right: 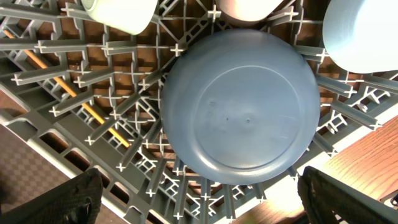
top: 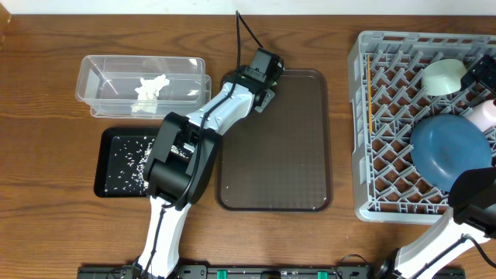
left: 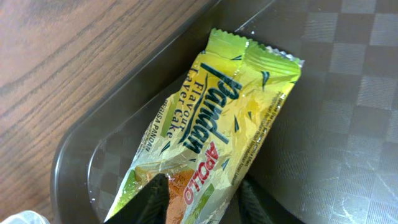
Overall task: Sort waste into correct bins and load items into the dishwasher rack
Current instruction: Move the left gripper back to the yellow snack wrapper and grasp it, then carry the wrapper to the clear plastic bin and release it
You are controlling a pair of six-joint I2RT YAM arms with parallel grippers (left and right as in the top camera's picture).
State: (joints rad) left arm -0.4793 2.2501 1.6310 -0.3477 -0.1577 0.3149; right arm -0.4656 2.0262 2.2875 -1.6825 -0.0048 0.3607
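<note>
Overhead, the left arm reaches to the upper-left corner of the brown serving tray (top: 279, 155), its left gripper (top: 266, 97) low over that corner. The step in hand looks like waste sorting. The tissue (top: 147, 89) already lies in the clear tub (top: 97, 77) at upper left, rice grains (top: 128, 159) are scattered in the black tray (top: 108, 186) below it, and the dishwasher rack (top: 364, 139) at right holds the dishes. The wrapper itself is hidden under the gripper here.

From the left wrist, the snack wrapper (left: 211, 124) lies flat in the tray's corner, close against the raised rim. The two fingers (left: 152, 202) are spread to either side of its lower end; I cannot tell whether they touch it yet. I'd judge the next move is to close on that end, lift clear of the rim, and carry it left to a bin. The rim hems in the left side, while the tray floor to the right is open.

From the right wrist, the right gripper (right: 211, 205) hangs wide apart and holding nothing above the dark-blue bowl (right: 239, 112), which sits upside down on the pegs. The chopstick (right: 81, 102) lies slanted in the lattice at left, with the mint-green bowl (right: 118, 12) and the light-blue bowl (right: 367, 31) crowding the top edge. There is little free room around the bowl.
</note>
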